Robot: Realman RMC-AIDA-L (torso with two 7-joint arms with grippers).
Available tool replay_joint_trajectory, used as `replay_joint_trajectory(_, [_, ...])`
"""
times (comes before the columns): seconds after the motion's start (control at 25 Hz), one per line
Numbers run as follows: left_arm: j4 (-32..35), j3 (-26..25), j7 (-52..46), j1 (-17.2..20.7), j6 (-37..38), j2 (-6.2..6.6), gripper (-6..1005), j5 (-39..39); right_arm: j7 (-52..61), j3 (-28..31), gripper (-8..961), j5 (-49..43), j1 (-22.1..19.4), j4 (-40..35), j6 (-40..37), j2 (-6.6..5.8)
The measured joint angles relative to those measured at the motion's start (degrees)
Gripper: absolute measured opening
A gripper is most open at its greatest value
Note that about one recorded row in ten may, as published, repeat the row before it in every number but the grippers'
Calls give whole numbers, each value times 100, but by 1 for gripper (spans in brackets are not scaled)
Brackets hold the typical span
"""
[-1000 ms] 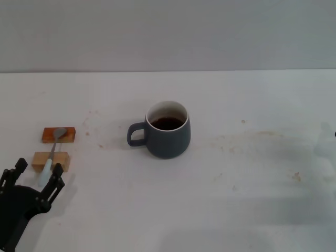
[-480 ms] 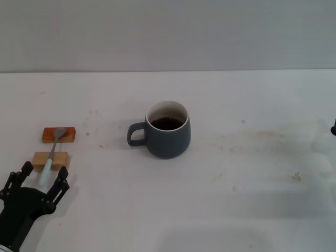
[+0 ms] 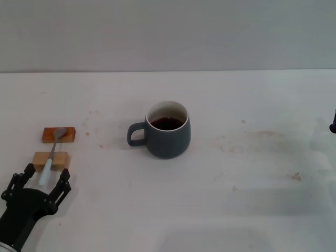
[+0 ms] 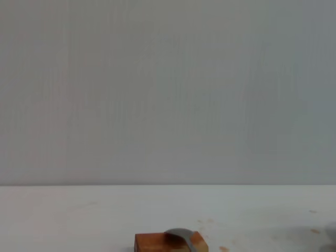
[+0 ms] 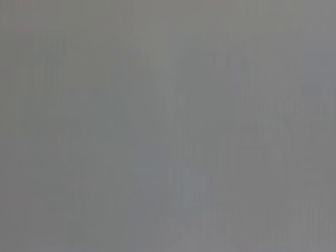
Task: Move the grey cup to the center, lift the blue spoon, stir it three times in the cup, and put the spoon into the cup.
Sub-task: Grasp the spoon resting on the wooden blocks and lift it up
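Note:
The grey cup [image 3: 167, 136] stands upright mid-table, handle toward my left, with dark liquid inside. At the far left lies the blue spoon [image 3: 50, 155], its metal bowl on an orange-brown block [image 3: 59, 135] and its pale handle across a tan block [image 3: 51, 159]. My left gripper [image 3: 45, 177] is open at the near left, its two fingers on either side of the handle's near end without gripping it. In the left wrist view the spoon bowl [image 4: 179, 233] rests on the orange-brown block [image 4: 157, 243]. Only a dark tip of the right gripper [image 3: 333, 125] shows at the right edge.
The white table [image 3: 252, 173] carries faint brown stains right of the cup and near the blocks. A plain grey wall runs behind the far edge. The right wrist view shows only flat grey.
My left gripper has slid slightly right and toward the near edge, staying open around the handle's end. A tip of the right gripper now shows at the right edge. Cup and spoon are unmoved.

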Motion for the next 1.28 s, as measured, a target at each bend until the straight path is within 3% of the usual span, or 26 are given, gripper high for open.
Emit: replay_joint_trajectory(1.28, [-92, 62, 77, 41, -151, -8, 800, -261, 0, -6, -2, -14, 32, -86, 56, -9])
